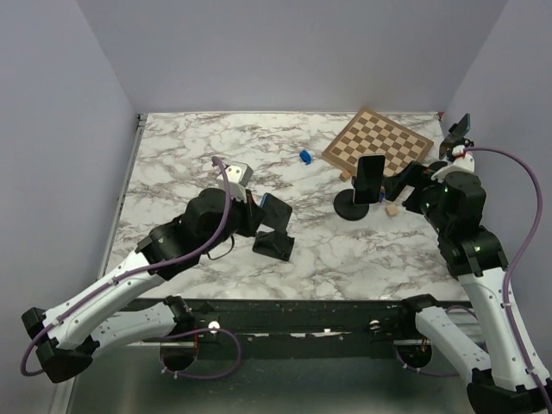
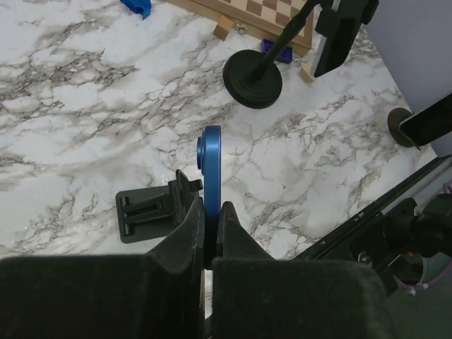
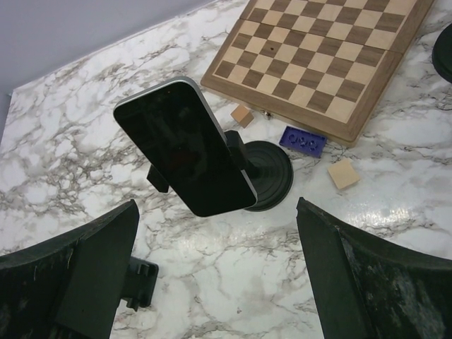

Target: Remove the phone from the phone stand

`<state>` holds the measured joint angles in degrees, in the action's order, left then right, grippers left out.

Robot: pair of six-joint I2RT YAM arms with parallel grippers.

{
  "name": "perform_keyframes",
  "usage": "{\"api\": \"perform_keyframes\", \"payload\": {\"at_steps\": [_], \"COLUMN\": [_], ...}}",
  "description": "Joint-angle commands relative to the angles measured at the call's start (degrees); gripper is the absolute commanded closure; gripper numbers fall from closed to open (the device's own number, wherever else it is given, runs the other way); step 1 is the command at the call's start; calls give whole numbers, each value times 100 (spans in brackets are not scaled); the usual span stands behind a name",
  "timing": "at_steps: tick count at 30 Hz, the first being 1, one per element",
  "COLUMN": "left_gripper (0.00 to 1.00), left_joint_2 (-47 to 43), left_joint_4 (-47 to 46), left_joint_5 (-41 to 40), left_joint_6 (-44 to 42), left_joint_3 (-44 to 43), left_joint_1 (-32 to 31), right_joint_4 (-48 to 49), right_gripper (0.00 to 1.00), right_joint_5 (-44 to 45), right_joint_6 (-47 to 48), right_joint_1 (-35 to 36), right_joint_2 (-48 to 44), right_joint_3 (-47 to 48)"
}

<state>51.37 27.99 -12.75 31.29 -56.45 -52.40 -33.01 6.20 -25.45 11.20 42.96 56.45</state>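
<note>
Marble table [image 1: 190,172] inside 3 grey walls [image 1: 285,52]; chessboard [image 1: 378,142] at upper right edge, open marble upper left. The left gripper [image 2: 212,219] pinches the blue phone [image 2: 210,162]; the right gripper [image 3: 217,212] gapes wide before the black phone [image 3: 187,152].

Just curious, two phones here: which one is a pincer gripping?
The blue phone, clamped in the left pincer; the black phone sits untouched on its round-based stand.

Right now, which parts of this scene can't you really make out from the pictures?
- Left wrist view: the blue phone shows edge-on only; its lower end is hidden inside the left pincer.
- Right wrist view: the black phone covers the cradle of its round-based stand.
- Left wrist view: that black phone is cut off by the top edge.
- Top view: the small blue object near the chessboard is too small to name.
</note>
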Motion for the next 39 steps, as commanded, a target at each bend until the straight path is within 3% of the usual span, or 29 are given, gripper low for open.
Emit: {"api": "perform_keyframes", "payload": {"at_steps": [1, 6, 11, 20, 24, 26, 30, 33, 36, 39], "left_gripper": [100, 100, 100, 100, 100, 100, 100, 100, 100, 100], "left_joint_2": [-367, -756, -684, 5, 603, 1128, 2644, 3722, 4479, 4892], "left_joint_4": [-332, -698, -1095, -2675, -4077, -4228, -4757, -4725, -5573, -5752], "left_joint_5": [488, 1788, 2577, 2649, 2629, 2648, 3980, 4421, 4645, 4511], "left_joint_6": [-359, -14, 568, 2512, 2712, 2616, 2955, 2811, 3001, 2971], "left_joint_3": [-254, 16, 145, 1278, 1623, 1415, 738, -22, -158, -336], "left_joint_1": [466, 2192, 3728, 5875, 6466, 6705, 7229, 7330, 7400, 7444], "right_joint_4": [108, 56, -44, -235, -315, -337, -385, -334, -284, -214], "right_gripper": [0, 0, 0, 0, 0, 0, 0, 0, 0, 0], "right_joint_5": [127, 63, -85, -74, -121, -162, -342, -663, -1077, -1249], "right_joint_6": [71, 12, -26, -55, -85, -121, -225, -323, -428, -539], "right_joint_1": [31, 23, 30, 28, 27, 28, 26, 29, 29, 30], "right_joint_2": [-27, 7, 110, 73, 110, 144, 257, 380, 499, 482], "right_joint_3": [-105, -11, 155, 132, 195, 217, 253, 244, 282, 276]}}
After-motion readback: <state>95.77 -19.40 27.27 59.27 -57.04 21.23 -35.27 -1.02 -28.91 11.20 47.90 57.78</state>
